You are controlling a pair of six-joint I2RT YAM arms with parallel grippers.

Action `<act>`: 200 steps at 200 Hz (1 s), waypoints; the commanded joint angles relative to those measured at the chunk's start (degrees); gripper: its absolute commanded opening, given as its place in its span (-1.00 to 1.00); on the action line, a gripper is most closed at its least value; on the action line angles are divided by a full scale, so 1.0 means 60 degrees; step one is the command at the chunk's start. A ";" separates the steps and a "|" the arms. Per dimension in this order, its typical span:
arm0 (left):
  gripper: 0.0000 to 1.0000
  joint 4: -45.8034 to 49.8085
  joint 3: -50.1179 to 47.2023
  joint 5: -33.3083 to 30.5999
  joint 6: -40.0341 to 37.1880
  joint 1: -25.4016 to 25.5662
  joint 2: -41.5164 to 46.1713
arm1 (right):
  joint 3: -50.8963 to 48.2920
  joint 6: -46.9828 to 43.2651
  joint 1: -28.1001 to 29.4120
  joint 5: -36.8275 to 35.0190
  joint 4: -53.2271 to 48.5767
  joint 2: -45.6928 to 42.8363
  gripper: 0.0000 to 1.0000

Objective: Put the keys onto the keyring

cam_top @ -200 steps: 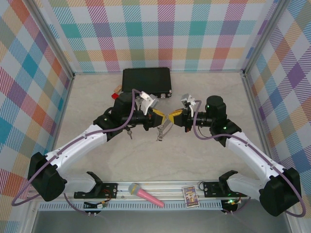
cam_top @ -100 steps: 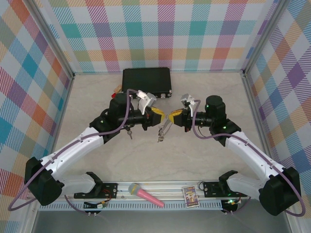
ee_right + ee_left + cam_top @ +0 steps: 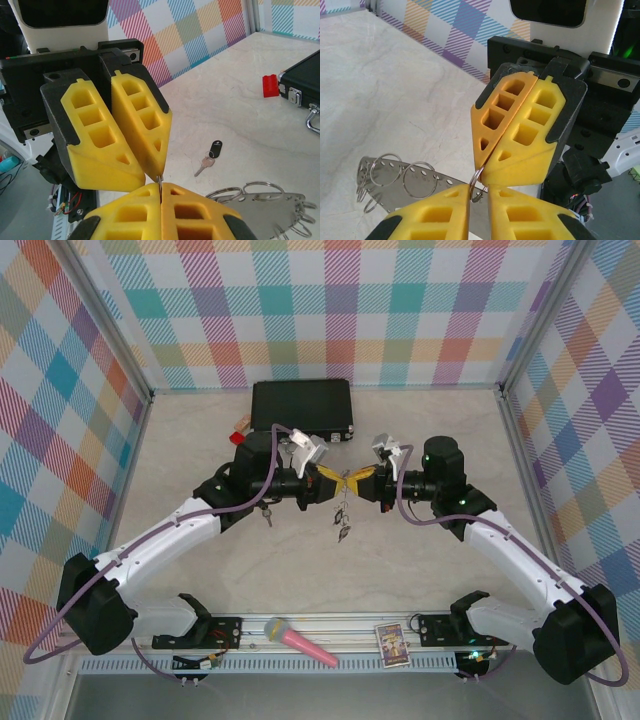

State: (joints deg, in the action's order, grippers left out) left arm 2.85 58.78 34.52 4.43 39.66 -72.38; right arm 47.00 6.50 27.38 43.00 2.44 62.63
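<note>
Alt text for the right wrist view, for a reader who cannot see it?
The right gripper, seen from its own wrist, is shut on a thin loop of the keyring, whose perforated plate and rings show at lower right. The left gripper faces it tip to tip from above; one black-tagged key lies on the table beyond.

L fingers (image 3: 430, 212) & R fingers (image 3: 200, 212) tip-to-tip, R pair clamped.

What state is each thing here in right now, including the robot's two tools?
Keyring: hanging by one small loop.
Left tool: slightly open around that loop.
Right tool: shut on the same loop.
Key: lying loose, not on the keyring.
Case: closed.
</note>
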 commanded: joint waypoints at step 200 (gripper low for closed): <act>-0.67 -0.0298 0.0178 0.0400 -0.0015 0.0114 -0.0101 | 0.0403 0.0290 0.0081 0.0704 0.0674 0.0046 -1.00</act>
State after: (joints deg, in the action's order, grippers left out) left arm 1.80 57.91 35.18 4.45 40.10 -72.55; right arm 47.31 7.79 27.44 44.38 3.81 62.87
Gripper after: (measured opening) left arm 0.170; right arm 0.048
